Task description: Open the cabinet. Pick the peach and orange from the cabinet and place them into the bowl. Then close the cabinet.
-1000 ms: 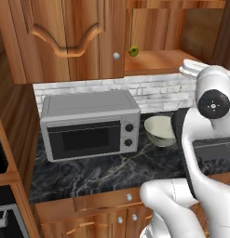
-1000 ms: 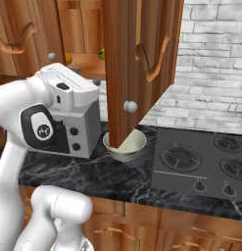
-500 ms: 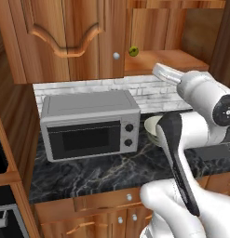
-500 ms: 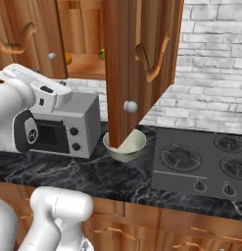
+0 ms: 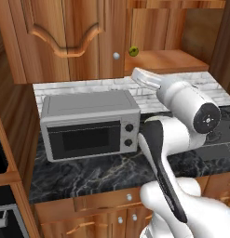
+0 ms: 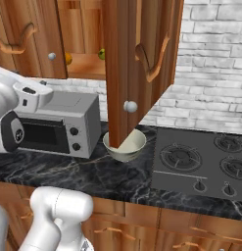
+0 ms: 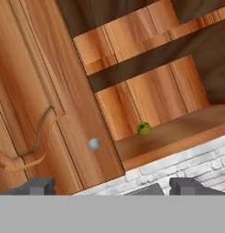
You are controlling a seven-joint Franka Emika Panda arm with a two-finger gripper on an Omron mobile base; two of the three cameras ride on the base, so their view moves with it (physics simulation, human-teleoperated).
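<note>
Up near the cabinet (image 5: pixel 70 42), the pincer (image 7: pixel 111 185) stands spread wide, its two dark fingertips (image 7: pixel 37 185) far apart at the bottom of the hand view, with nothing between them and nothing touched. In that view it faces the cabinet's lower shelf (image 7: pixel 177 132), where a small green-yellow fruit (image 7: pixel 143 128) sits close to the back wall, just beside the edge of the closed left door (image 7: pixel 63 113) with its round silver knob (image 7: pixel 94 144). The right door (image 6: pixel 137 63) is swung open, seen edge-on in the right base view, its knob (image 6: pixel 130 106) hanging above the bowl (image 6: pixel 125 145). That bowl stands on the dark marble tabletop (image 6: pixel 68 171), between the grey microwave (image 6: pixel 56 122) and the black stove (image 6: pixel 201 162), partly hidden behind the open door; what shows of its inside looks bare. In the right base view a bright round fruit, seemingly the orange (image 6: pixel 68 59), peeks out from behind the closed left door on the shelf, well apart from the green-yellow fruit. The peach cannot be made out. In the left base view the white arm (image 5: pixel 181 107) reaches upward toward the open shelf, above the microwave's right end.
</note>
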